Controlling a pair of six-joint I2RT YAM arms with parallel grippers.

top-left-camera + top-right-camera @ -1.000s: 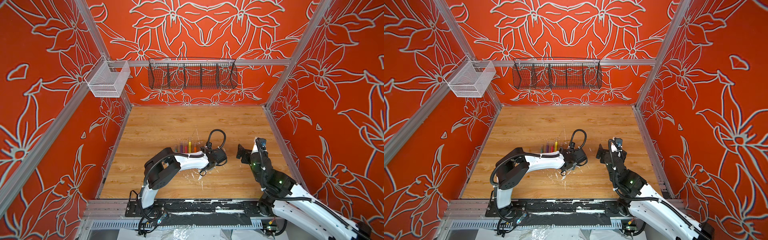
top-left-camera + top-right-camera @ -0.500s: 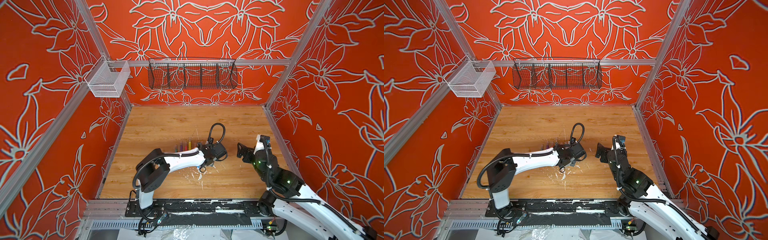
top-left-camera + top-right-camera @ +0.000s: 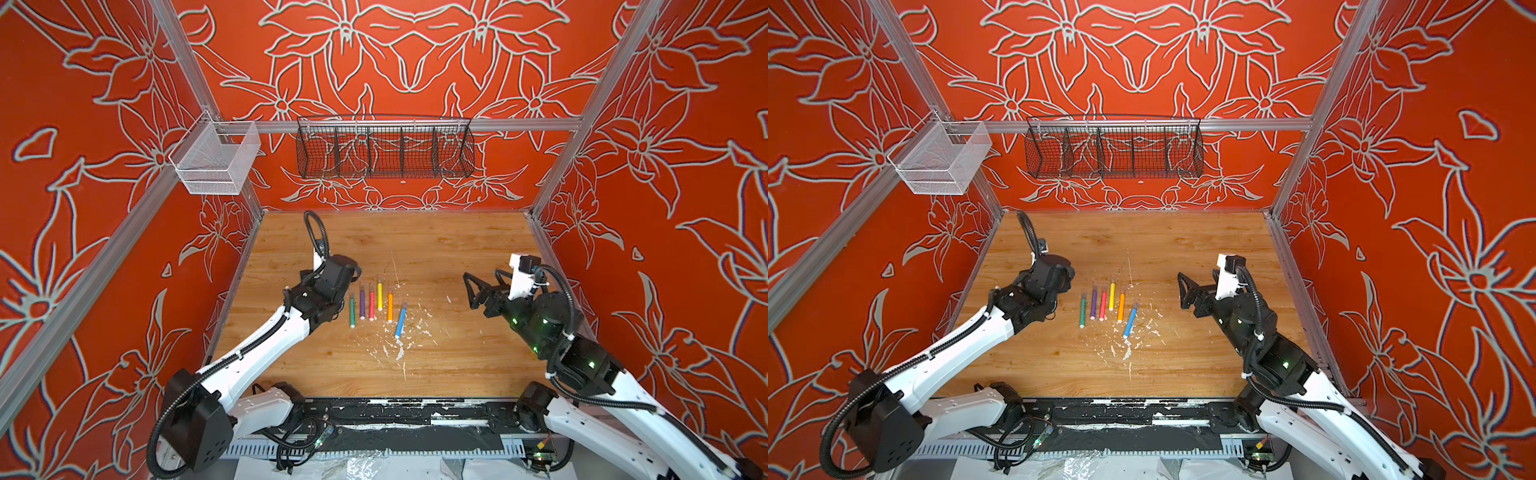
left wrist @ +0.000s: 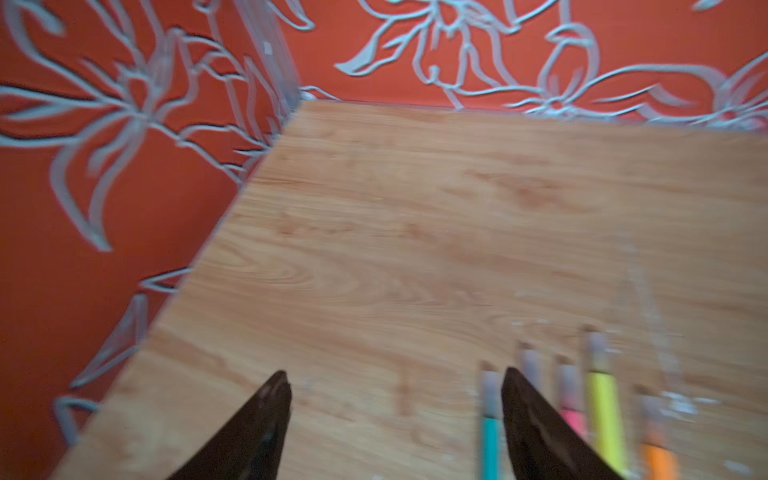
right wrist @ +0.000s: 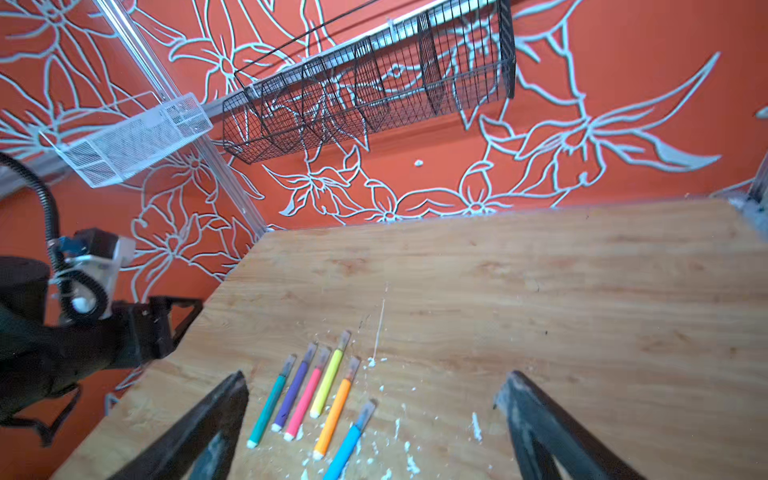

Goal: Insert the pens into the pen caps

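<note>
At the middle of the desk (image 3: 415,241), six pens (image 3: 372,305) lie in a row, each seemingly wearing a clear cap (image 5: 344,339) on its far end. My left gripper (image 4: 394,374) hangs spread and empty beside the green pen (image 4: 490,440); my right gripper (image 5: 374,376) gapes empty too. I judge capping finished; next, verify each cap's seating.

Six pens (image 3: 372,305), six clear caps (image 5: 344,339), one black basket (image 3: 384,149), one white basket (image 3: 214,160), two arms (image 3: 266,345).
</note>
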